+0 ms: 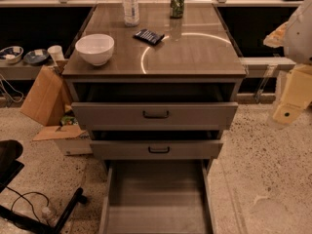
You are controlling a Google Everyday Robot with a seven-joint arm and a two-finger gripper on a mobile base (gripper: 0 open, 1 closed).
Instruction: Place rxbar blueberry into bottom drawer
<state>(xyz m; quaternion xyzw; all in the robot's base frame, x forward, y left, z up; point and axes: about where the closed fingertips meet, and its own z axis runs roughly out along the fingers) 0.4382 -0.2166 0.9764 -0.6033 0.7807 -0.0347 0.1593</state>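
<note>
On top of the grey cabinet, toward the back of the desk (204,57), the snack bar (148,36) lies flat in its dark wrapper, turned at a slant. It touches nothing. The white bowl (94,48) sits near the front left corner, well apart from it. A clear water bottle (130,5) stands upright behind the bar to its left, and a green can (177,2) stands upright behind it to its right.

Below, the bottom drawer (156,199) is pulled far out toward me, a wide shallow grey tray with its flat floor showing. The two drawers above it, the top drawer (204,115) and the middle drawer (195,149), each carry a black handle and stand only a little way out.

The gripper (291,101) hangs at the far right edge, beside the cabinet and higher than its top. It is a cream-coloured piece under a white rounded arm (300,30), well apart from the bar and holding nothing that I can see (whether its grip is spread or closed I cannot tell from here).

To the left of the cabinet a cardboard box (41,96) leans at a tilt on the speckled floor (263,169), and a black chair base (12,162) shows at the lower left.
</note>
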